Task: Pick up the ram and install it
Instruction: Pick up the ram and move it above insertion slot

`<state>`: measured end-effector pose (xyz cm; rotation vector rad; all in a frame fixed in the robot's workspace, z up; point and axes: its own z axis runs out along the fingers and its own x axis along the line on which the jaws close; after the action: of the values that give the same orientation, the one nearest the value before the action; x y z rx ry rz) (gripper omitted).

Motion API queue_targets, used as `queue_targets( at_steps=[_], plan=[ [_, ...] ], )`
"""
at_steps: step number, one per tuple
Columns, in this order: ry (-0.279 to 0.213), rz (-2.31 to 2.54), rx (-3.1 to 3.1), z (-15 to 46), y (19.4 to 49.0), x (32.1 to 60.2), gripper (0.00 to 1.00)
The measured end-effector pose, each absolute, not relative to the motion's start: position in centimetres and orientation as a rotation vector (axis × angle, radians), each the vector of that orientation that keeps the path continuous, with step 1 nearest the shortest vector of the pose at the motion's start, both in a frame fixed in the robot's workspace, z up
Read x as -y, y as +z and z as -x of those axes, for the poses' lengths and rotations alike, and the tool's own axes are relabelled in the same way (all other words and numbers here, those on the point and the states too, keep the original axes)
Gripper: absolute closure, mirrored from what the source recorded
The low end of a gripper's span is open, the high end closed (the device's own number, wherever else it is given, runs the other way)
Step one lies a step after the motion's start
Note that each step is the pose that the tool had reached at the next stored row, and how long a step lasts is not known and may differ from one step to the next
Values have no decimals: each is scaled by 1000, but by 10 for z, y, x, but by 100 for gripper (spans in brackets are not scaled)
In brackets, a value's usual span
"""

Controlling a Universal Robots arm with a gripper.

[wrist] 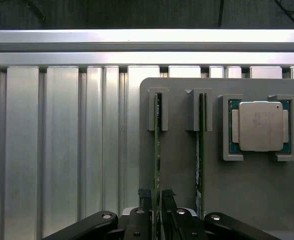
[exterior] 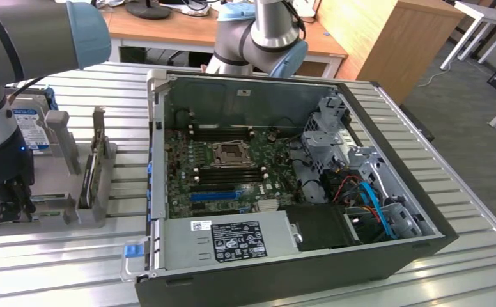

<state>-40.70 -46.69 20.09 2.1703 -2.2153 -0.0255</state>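
Note:
The ram (wrist: 158,145), a thin green board, stands on edge in a slotted grey holder (wrist: 182,170). My gripper (wrist: 157,194) has come down over its near end, with one dark fingertip (wrist: 145,194) on each side of the board and a thin gap showing, so it looks open. In the exterior view the gripper (exterior: 7,203) is low over the holder (exterior: 69,211), at that view's left, beside the open computer case (exterior: 257,83).
A second green stick (wrist: 201,150) stands in the neighbouring slot, and a square silver processor (wrist: 261,126) lies in a pocket beyond it. The case holds a motherboard (exterior: 222,173) with a blue slot (exterior: 214,195). Ribbed aluminium table (wrist: 61,150) surrounds the holder.

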Motion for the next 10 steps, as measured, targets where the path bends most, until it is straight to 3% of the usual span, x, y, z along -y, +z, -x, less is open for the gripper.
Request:
queue_targets(
  at_steps=[7, 10],
  plan=[
    [-25, -2170, 2215, 407, 201, 467, 77],
    [-25, -2170, 2216, 407, 201, 467, 85]
  ],
)
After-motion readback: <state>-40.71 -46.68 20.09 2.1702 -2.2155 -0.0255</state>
